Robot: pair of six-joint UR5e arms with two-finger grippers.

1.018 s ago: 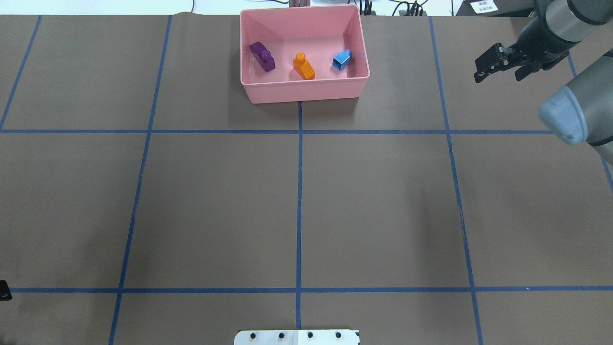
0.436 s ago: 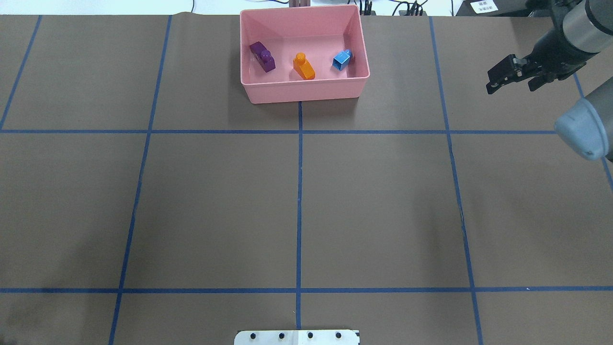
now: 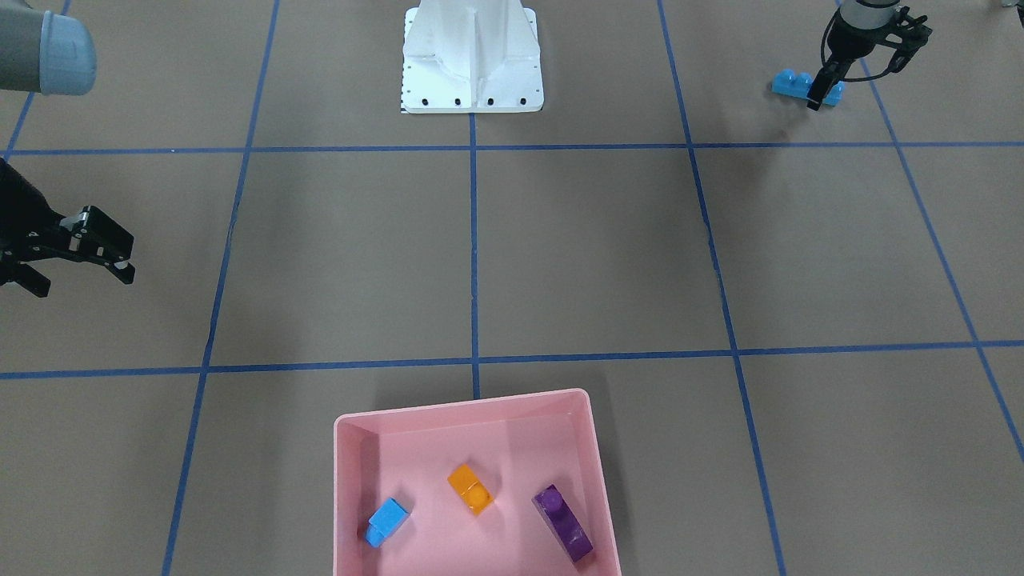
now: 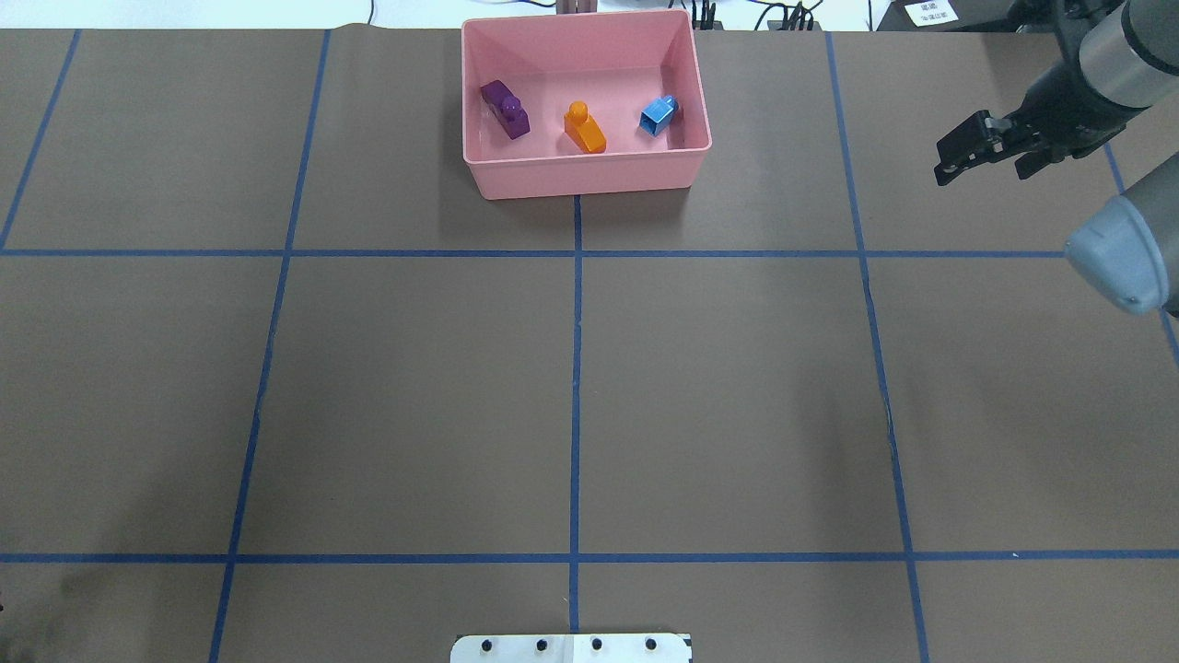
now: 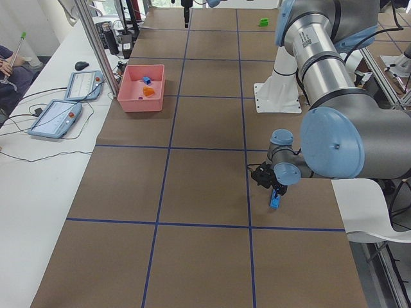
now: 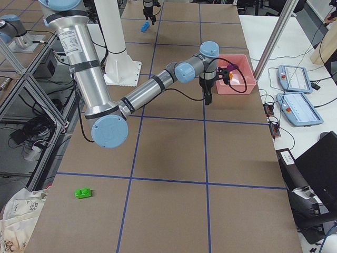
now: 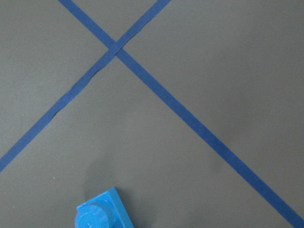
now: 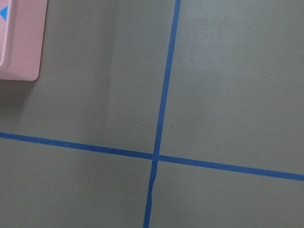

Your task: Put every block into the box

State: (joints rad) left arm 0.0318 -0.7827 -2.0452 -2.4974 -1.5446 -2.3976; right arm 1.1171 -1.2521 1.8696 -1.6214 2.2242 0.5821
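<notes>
My left gripper (image 3: 822,90) is still above the long blue brick (image 3: 788,82), which lies on the table (image 4: 414,387) out to the left of the base (image 3: 472,56). One dark finger crosses in front of the brick, and blue shows on either side of it. The jaws are open and have not closed on the brick. My left wrist view gives me just one studded end of it at the bottom edge, near a crossing of tape lines (image 7: 114,47).

My right gripper (image 4: 984,166) hangs over bare table well off to the right of the box (image 4: 589,175) — jaws spread, nothing between them. Its wrist view catches only a pink corner of the box at the upper left.

The box sits at the far edge of the table, on the centre line. Three bricks lie inside, each apart from the others: the purple brick (image 4: 505,109) toward the overhead view's left wall, the orange brick (image 4: 584,127) in the middle and the light-blue brick (image 4: 659,114) toward the right.

The green brick (image 6: 82,193) lies on the table at my right end, on the robot's side — well apart from the box and both grippers.
</notes>
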